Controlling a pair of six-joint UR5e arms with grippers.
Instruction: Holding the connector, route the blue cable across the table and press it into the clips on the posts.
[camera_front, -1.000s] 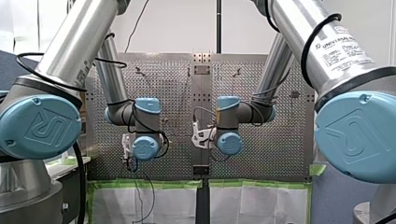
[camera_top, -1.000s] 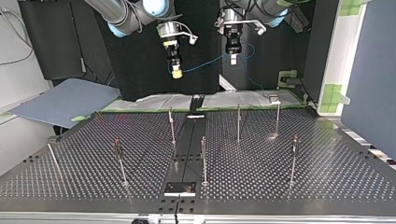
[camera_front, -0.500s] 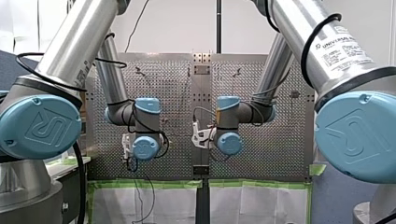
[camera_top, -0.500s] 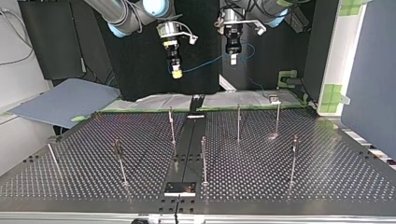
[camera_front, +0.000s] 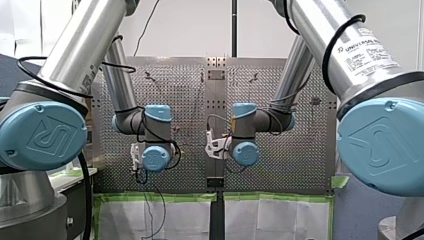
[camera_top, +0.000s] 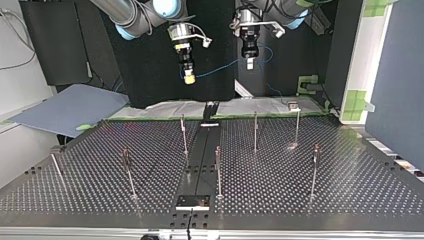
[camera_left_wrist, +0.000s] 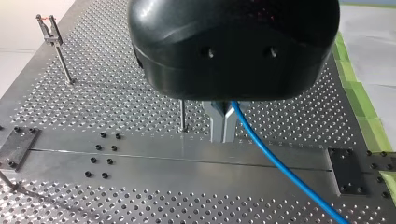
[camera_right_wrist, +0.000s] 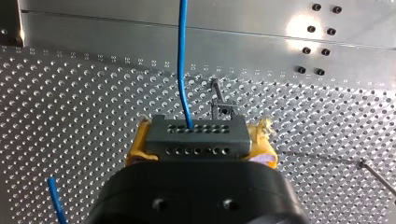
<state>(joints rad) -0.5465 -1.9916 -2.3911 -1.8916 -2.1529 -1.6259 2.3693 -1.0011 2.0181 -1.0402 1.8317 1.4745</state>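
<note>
My right gripper (camera_right_wrist: 198, 144) has its yellow pads clamped on the grey connector (camera_right_wrist: 196, 130). The blue cable (camera_right_wrist: 181, 70) leaves the connector's top and runs out to my left gripper (camera_left_wrist: 222, 135), whose metal fingers are pinched together on it. In the top view both hang high over the table's far edge, with the cable strung between them.

Below them every post (camera_top: 218, 170) stands bare and no clip (camera_top: 125, 154) holds cable. I judge the pickup done and all the routing and pressing left to do.

The perforated metal table (camera_top: 350, 190) has a plain centre strip (camera_top: 202, 155) with a small plate (camera_top: 192, 202) at its near end. Beyond it come green tape (camera_top: 356, 100), a blue-grey board (camera_top: 70, 110) at the top view's left, and a black backdrop (camera_top: 150, 85).
</note>
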